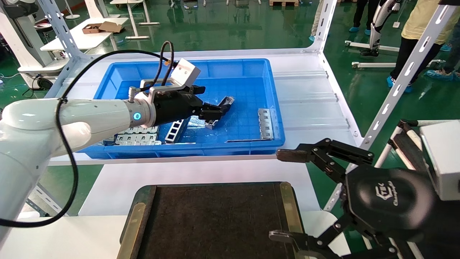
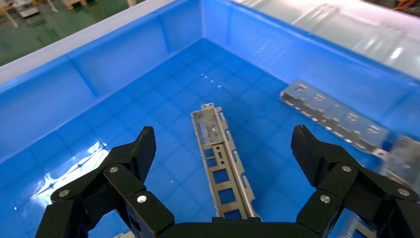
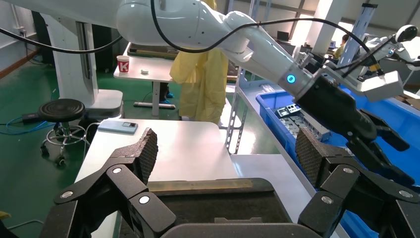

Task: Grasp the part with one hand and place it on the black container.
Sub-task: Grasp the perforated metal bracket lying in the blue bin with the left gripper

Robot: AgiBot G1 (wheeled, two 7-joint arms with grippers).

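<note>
A glossy white shell is seen on the left arm [image 1: 72, 115], with a small glowing blue light behind a black wrist housing. A black cable is looped along it. The left gripper [image 2: 223, 148] and right gripper [image 3: 225, 158] are built of black linkages joined by silver screws, with textured pads.

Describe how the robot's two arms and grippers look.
Left arm: glossy white shell, glowing blue ring at the wrist, a black cable looped along it, silver camera bracket. The left gripper and right gripper are black linkage fingers with silver pivots and textured pads; the right's housing carries an embossed logo.
</note>
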